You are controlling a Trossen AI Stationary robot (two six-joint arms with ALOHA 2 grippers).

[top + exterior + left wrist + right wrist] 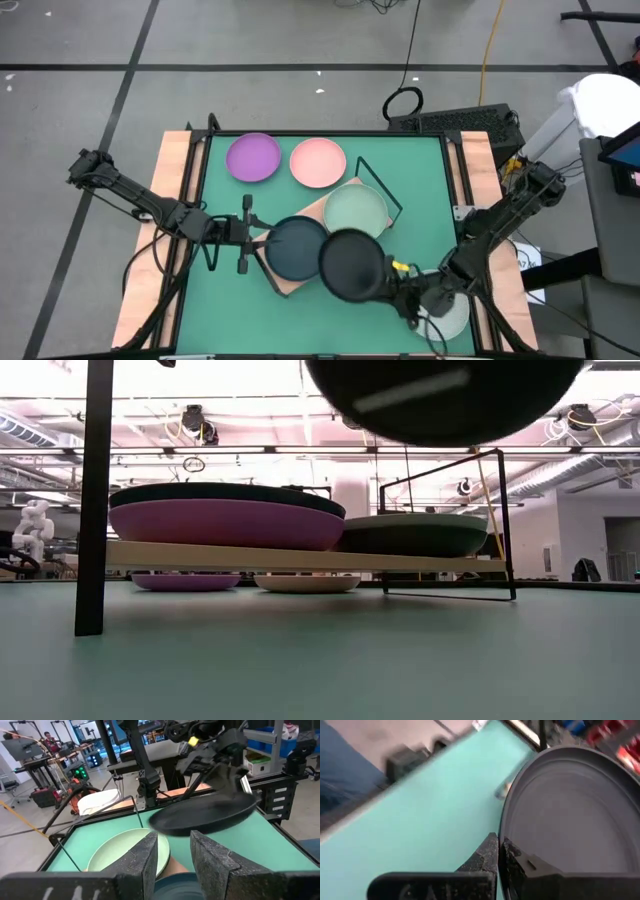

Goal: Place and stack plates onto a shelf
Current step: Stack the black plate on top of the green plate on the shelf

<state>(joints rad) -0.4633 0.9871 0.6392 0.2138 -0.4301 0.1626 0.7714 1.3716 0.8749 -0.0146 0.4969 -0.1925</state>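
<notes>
A wooden shelf [300, 280] lies slantwise mid-table. On it sit a pale mint plate [355, 210] and a dark teal plate [295, 248]. In the low view the teal plate [225, 493] rests on a purple-pink plate [225, 525]. A black plate [352, 264] hangs above the shelf's near right part, with my right gripper [390, 272] shut on it. My left gripper [258, 233] stands open at the teal plate's left edge, nothing between its fingers [145, 857]. A purple plate [253, 157] and a pink plate [318, 162] lie flat on the far tabletop. My right gripper pinches the black plate's rim [502, 832] on the side toward the table's right edge, one finger inside the dish and one outside it. The fingers come from the table's near right, slanting down. The plate [205, 817] is lifted clear, slightly tilted, above the shelf.
A pale plate [447, 318] lies under my right arm at the near right corner. The shelf's black wire frame [380, 185] rises at its far right end. A black upright bar [95, 490] stands close to the low camera. Green tabletop [320, 325] lies along the near edge.
</notes>
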